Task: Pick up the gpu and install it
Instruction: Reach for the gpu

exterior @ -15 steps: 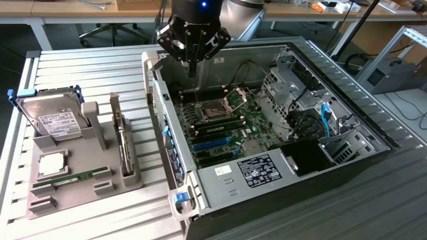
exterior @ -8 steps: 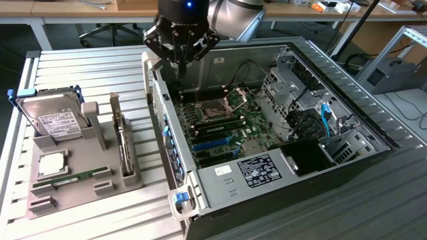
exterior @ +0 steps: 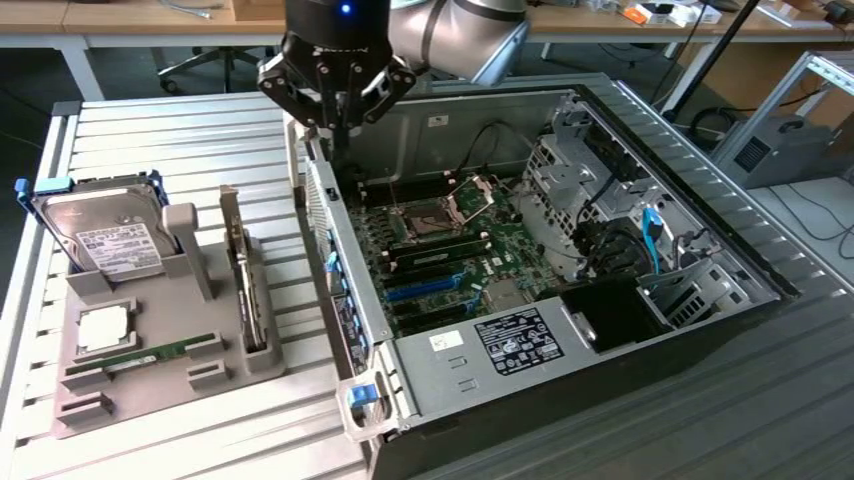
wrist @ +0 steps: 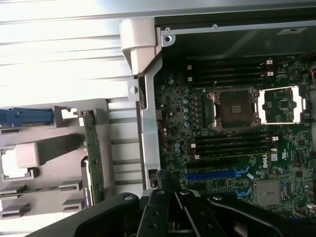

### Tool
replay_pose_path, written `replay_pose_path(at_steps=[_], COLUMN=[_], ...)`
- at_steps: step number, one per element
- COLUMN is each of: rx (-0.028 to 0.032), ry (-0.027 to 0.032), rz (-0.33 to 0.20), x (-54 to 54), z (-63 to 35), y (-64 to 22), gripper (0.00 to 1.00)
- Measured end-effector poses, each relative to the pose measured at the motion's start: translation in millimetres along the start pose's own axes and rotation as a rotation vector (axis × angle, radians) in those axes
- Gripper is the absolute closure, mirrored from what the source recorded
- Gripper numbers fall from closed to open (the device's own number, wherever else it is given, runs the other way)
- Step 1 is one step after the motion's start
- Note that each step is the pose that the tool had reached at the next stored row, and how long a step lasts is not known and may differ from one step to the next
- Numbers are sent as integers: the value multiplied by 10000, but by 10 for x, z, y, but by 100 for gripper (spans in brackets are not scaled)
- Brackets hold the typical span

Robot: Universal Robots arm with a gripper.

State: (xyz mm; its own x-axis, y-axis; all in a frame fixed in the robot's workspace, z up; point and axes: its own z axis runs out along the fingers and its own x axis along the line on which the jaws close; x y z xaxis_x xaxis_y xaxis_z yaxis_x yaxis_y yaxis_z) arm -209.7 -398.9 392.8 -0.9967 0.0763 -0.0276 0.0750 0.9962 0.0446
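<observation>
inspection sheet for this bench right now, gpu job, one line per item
surface: white slatted table carrying a grey moulded tray
job's things: thin flat gpu card standing on edge in the tray, not picked up; open grey computer case with green motherboard
clutter: silver hard drive with white label, square silver processor, narrow green ram stick, all in the tray
grippers: black gripper shut, nothing seen in it, above the case wall nearest the tray
cables: black cables, blue ribbon, inside the case
surroundings: light wooden benches, chair base
</observation>
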Motion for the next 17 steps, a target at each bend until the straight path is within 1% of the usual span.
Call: replay_pose_path(at_steps=[10, 13, 17], rx=[-1, 0, -1], ry=[-4, -4, -5], rz=[-2, -1, 0], x=[284, 457, 620], z=[-2, -3, -2], y=[-22, -35, -48], gripper=[89, 89, 89])
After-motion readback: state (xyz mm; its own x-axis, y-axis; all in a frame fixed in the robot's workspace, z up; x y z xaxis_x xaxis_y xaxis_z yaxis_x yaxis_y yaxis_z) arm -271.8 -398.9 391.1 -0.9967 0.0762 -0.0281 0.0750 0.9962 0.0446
